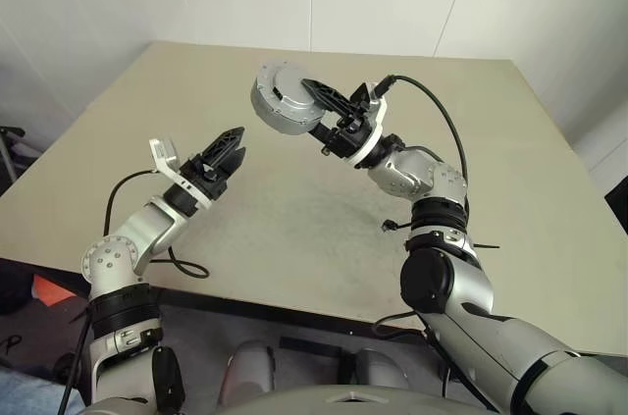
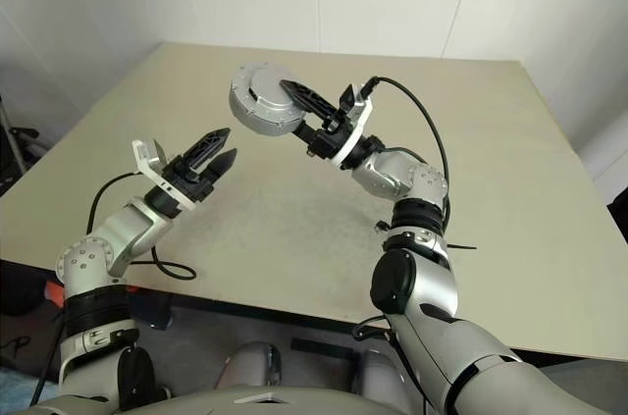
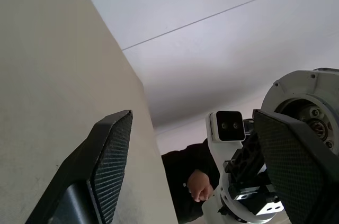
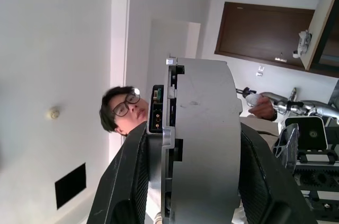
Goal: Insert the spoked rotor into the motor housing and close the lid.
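Aloft, right gripper (image 1: 312, 99) clamps the round, smooth grey-metal motor housing (image 1: 282, 100).

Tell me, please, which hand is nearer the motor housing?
Right. The right hand grips the motor housing above the table; the left hand hangs open beside it, apart.

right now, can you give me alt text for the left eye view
The right gripper holds the round grey motor housing in the air above a beige table, its black fingers clamped across it. The left gripper is raised nearby, empty, pointing toward the housing.
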